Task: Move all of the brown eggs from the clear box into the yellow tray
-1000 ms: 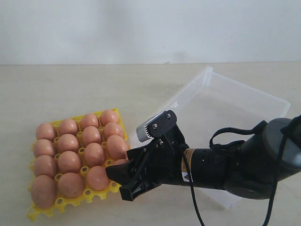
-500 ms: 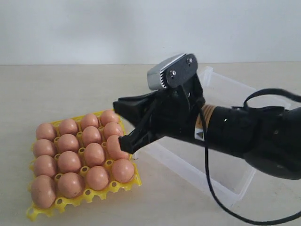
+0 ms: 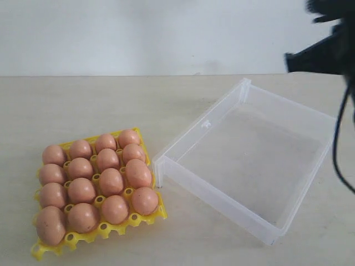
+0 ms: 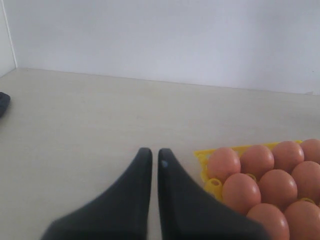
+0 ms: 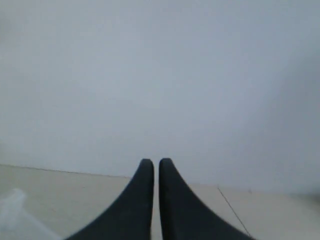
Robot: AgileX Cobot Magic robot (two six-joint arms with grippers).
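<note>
Eggs (image 3: 111, 181), all brown, sit in the yellow tray (image 3: 40, 250) on the desk (image 3: 83, 105), just beside the clear box (image 3: 199, 124). Left fingers (image 4: 144, 167) are pressed together, holding nothing. Right fingers (image 5: 144, 176) too.

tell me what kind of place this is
Likely a robot test bench in a lab, not a kitchen: a plain beige tabletop, a blank white wall, and a yellow tray of brown eggs beside a clear box.
</note>
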